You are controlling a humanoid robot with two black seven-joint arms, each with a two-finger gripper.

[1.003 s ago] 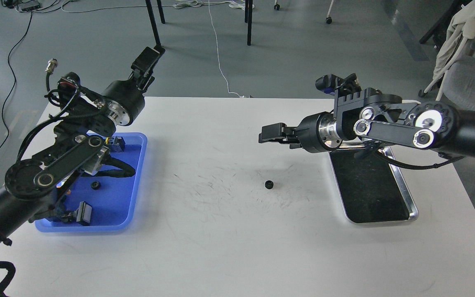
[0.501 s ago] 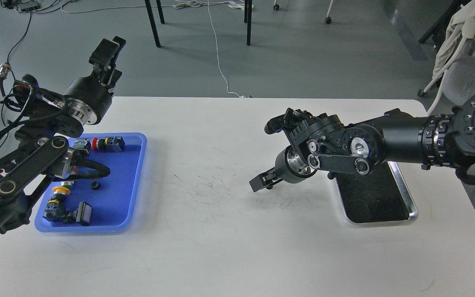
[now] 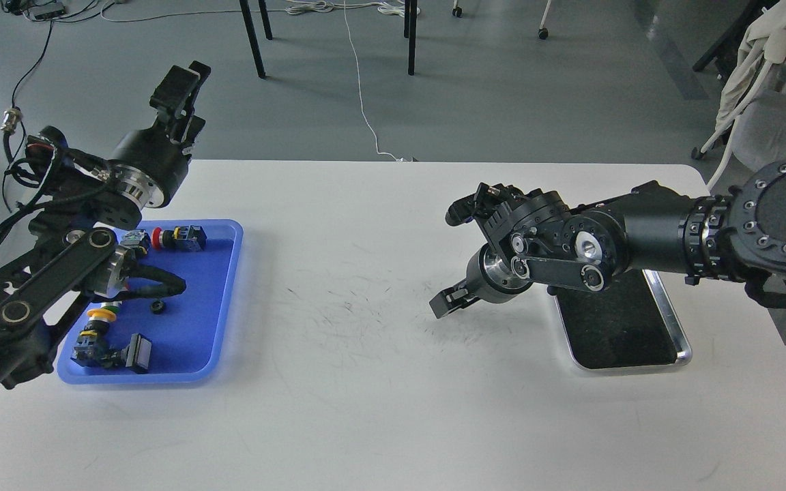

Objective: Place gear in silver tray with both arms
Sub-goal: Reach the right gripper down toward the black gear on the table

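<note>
The silver tray (image 3: 666, 310) lies on the white table at the right, its dark bottom bare; my right arm covers its far end. My right gripper (image 3: 452, 303) points down and left, with its tips at the table surface just left of the tray. No gear shows on the open table; the spot under the right gripper's tips is hidden. I cannot tell whether the fingers hold anything. My left gripper (image 3: 181, 92) is raised high over the table's back left edge, above the blue tray, and its fingers cannot be told apart.
A blue plastic tray (image 3: 226, 300) at the left holds a small black gear (image 3: 157, 307), a red push-button (image 3: 175, 238), a yellow-capped part (image 3: 101, 315) and a black block (image 3: 139, 352). Chairs and cables stand on the floor behind the table.
My right gripper swung down from above the table to the spot where the gear lay, then shifted slightly right; the gear is now hidden. My left arm swung back to the left, uncovering the blue tray.
</note>
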